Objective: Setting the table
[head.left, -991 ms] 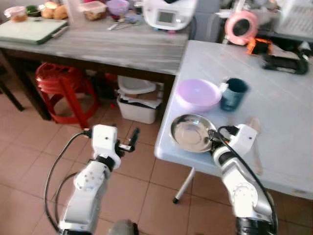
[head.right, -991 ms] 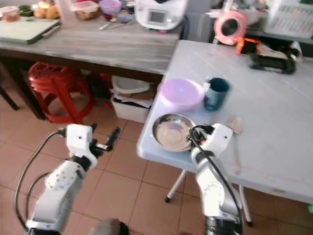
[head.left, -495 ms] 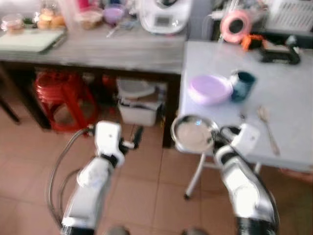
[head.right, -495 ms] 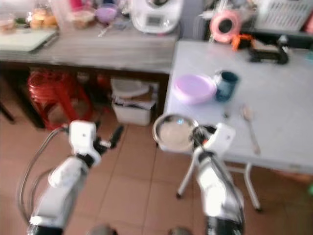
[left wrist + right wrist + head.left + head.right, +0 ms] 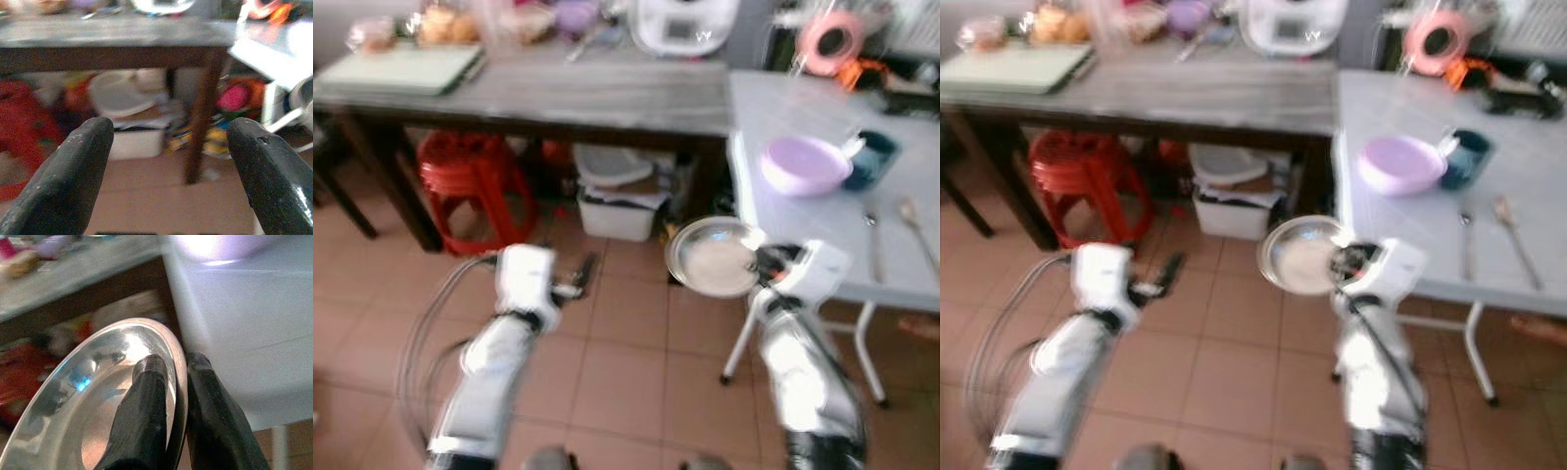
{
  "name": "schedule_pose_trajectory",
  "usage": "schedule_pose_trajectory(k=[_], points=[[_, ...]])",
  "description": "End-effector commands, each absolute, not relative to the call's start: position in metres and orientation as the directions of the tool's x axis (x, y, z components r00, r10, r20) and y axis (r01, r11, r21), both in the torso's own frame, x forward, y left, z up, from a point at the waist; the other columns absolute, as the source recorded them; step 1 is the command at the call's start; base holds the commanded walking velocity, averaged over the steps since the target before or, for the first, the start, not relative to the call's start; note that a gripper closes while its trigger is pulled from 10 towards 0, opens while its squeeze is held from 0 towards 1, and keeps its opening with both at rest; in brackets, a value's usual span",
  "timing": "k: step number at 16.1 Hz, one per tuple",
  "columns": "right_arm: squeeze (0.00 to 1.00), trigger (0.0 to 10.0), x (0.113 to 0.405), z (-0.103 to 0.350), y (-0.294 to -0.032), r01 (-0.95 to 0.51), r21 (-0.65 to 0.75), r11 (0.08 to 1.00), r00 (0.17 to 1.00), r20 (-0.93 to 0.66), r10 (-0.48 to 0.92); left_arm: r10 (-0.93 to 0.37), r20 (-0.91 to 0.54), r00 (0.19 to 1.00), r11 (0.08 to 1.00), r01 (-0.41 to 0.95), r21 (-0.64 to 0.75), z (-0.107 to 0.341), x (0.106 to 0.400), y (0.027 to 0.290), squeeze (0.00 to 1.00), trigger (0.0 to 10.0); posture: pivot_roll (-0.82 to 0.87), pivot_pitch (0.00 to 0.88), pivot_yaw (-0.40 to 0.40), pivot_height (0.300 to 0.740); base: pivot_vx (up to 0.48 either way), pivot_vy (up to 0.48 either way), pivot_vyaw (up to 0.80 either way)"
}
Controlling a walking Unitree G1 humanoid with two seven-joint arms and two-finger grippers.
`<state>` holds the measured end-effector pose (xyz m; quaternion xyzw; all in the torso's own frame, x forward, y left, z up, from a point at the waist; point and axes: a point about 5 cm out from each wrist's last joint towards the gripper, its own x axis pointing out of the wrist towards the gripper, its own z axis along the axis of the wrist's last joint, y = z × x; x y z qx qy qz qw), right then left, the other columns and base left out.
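Judging by your right gripper (image 5: pixel 168 396) pinching the shiny round steel plate (image 5: pixel 713 258) off the white table (image 5: pixel 822 211), with left gripper (image 5: pixel 168 147) gaping empty, placing remains.

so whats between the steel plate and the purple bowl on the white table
Nothing stands there. In the left eye view the steel plate, pinched at its rim by the right gripper, hangs off the white table edge; a bare strip of tabletop separates it from the purple bowl.

A red stool (image 5: pixel 462 186) stands under the wooden table (image 5: pixel 558 93).
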<state>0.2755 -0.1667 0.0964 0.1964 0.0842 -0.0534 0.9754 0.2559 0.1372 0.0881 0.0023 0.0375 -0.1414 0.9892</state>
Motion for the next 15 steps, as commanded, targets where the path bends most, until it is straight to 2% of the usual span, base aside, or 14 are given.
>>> schedule_pose_trajectory(k=[1,9,15], points=[[0.0,10.0,0.277,0.104,-0.174,0.138,0.359,0.923,0.985,-0.144,-0.091,-0.31,-0.04,0.95,0.951,0.31,-0.006,0.095,0.259,0.125,0.0,10.0,0.0,0.0,0.002,0.74,0.292,0.379,0.0],[0.0,10.0,0.281,0.112,-0.173,0.109,0.304,0.947,0.993,-0.075,-0.09,-0.291,-0.036,0.956,0.957,0.291,-0.003,0.094,0.262,0.124,0.0,10.0,0.0,0.0,-0.004,0.74,0.251,0.374,0.0],[0.0,10.0,0.28,0.119,-0.174,0.088,0.207,0.974,0.996,-0.01,-0.088,-0.322,0.007,0.947,0.946,0.322,-0.027,0.099,0.262,0.121,0.0,10.0,-0.01,0.0,-0.001,0.74,0.0,0.0,0.0]])
